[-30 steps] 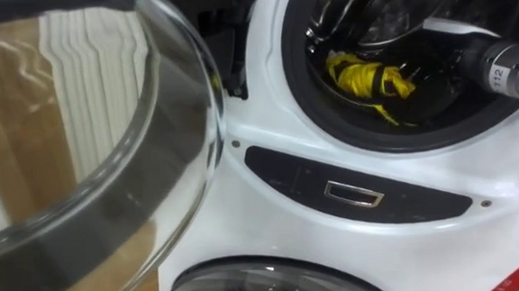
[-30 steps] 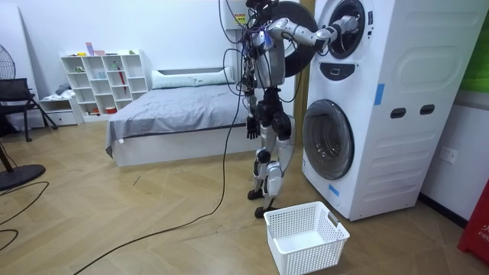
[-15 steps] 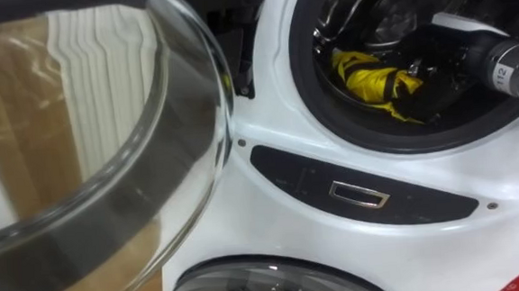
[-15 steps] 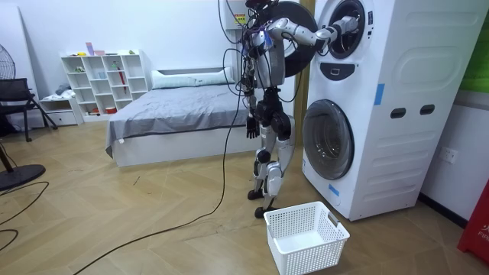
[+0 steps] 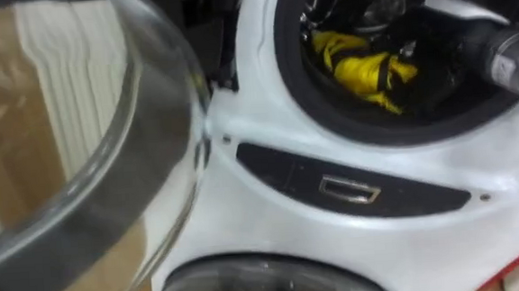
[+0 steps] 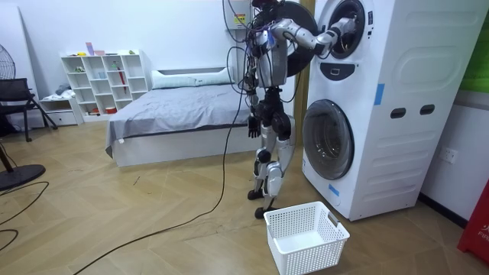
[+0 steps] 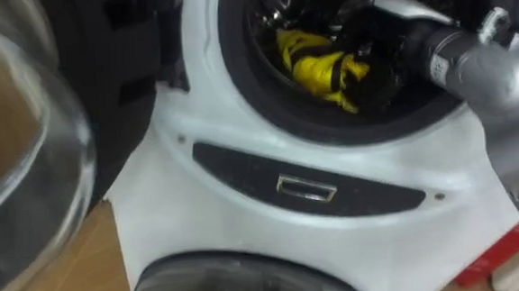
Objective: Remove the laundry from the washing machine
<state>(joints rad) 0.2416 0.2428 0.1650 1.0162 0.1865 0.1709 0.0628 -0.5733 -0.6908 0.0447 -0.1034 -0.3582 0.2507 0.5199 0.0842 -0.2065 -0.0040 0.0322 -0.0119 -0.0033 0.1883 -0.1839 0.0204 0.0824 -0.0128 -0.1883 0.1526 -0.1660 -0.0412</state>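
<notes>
Two stacked washing machines (image 6: 386, 107) stand against the wall, and the robot stands upright close in front of them, facing the upper one, with its right arm raised and stretched into the upper drum (image 5: 368, 8). The upper machine's glass door (image 5: 152, 152) is swung wide open on the robot's left. A bunched yellow cloth (image 5: 363, 67) lies inside the drum, low and near the front, just behind the dark door seal (image 5: 330, 114). Its long axis runs from upper left down to lower right in the eye views, and the lower right end trails toward the seal. The right hand (image 7: 380, 48) is inside the drum, right against the cloth's right-hand end. Its fingers are lost in the drum's darkness, so it cannot be told whether they hold the cloth. The left hand (image 6: 250, 127) hangs at the robot's side in the room view. Below the drum opening runs a dark control panel (image 5: 348, 190), and under it shows the top of the lower machine's round door (image 5: 259, 285). A white laundry basket (image 6: 306, 256) sits on the wooden floor (image 6: 114, 221) near the robot's feet, and a bed (image 6: 176, 111) stands behind the robot.
</notes>
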